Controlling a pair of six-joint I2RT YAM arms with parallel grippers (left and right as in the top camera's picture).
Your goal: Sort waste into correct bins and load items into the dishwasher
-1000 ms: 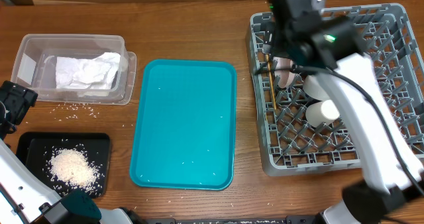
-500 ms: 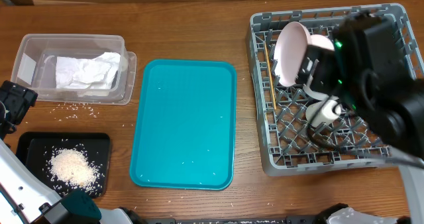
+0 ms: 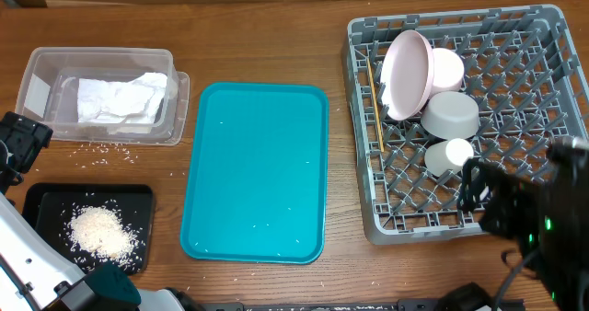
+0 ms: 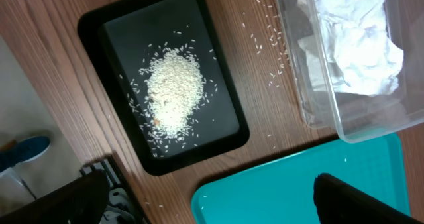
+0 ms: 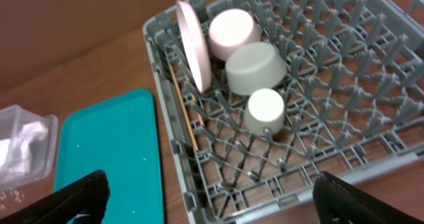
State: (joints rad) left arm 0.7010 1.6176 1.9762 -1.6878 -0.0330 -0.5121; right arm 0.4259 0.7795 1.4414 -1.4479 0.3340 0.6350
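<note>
The desk [image 3: 258, 35] is brown wood with visible grain, and the teal tray [image 3: 256, 168] on it is smooth glossy plastic (small glints dot it). The tub [image 3: 101, 53] is clear, faintly cloudy plastic around crumpled matt paper napkins [image 3: 120, 99], the black tray [image 3: 41, 201] smooth under grainy rice [image 3: 99, 230]. The rack [image 3: 442, 19] is dull grey plastic; the plate [image 3: 405, 72] and grey-green bowl [image 3: 451, 116] look smooth, the chopsticks [image 3: 375, 104] bare wood.

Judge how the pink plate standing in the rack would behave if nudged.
The plate stands tilted on edge beside the pink bowl, so a nudge would probably tip it. It looks rigid and smooth, likely slippery to grip.
</note>
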